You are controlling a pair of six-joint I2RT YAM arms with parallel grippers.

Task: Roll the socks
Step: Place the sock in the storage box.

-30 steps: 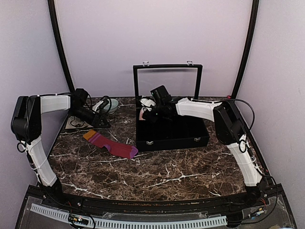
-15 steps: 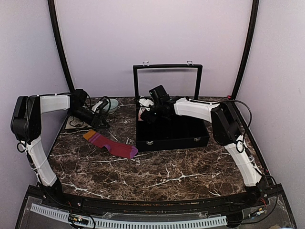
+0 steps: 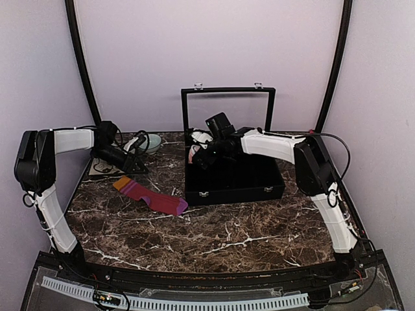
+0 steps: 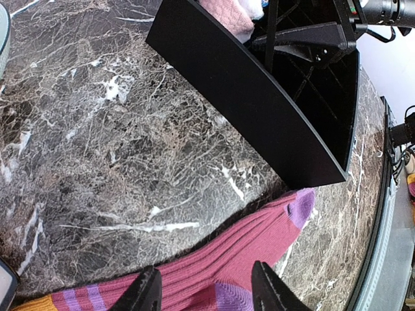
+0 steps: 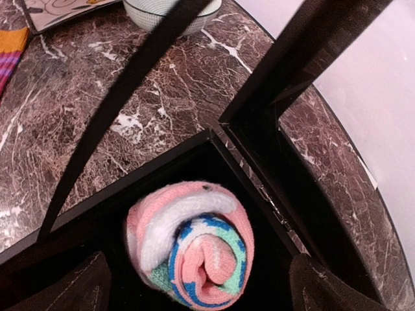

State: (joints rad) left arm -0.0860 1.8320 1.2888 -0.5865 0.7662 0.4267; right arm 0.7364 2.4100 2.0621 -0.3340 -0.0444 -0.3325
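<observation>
The maroon sock (image 3: 150, 196) with purple toe and orange cuff lies flat on the marble left of the black box. My left gripper (image 4: 207, 295) hovers open over its middle (image 4: 259, 240), fingers apart on either side of it without touching. The salmon-pink sock (image 5: 191, 243), with mint, white and blue patches, sits rolled up in the back left corner of the box (image 5: 130, 184). My right gripper (image 5: 198, 293) stands wide open around the roll, both fingers clear of it. From above, the right gripper (image 3: 196, 157) reaches into that corner.
The black box (image 3: 233, 193) has its framed lid (image 3: 227, 91) standing upright at the back. A pale bowl (image 3: 152, 141) and a flat printed card (image 3: 104, 168) lie at the back left, close behind my left gripper (image 3: 135, 163).
My right gripper has opened wide and let go of the rolled pink sock in the box corner. The left arm and the maroon sock have not moved.
</observation>
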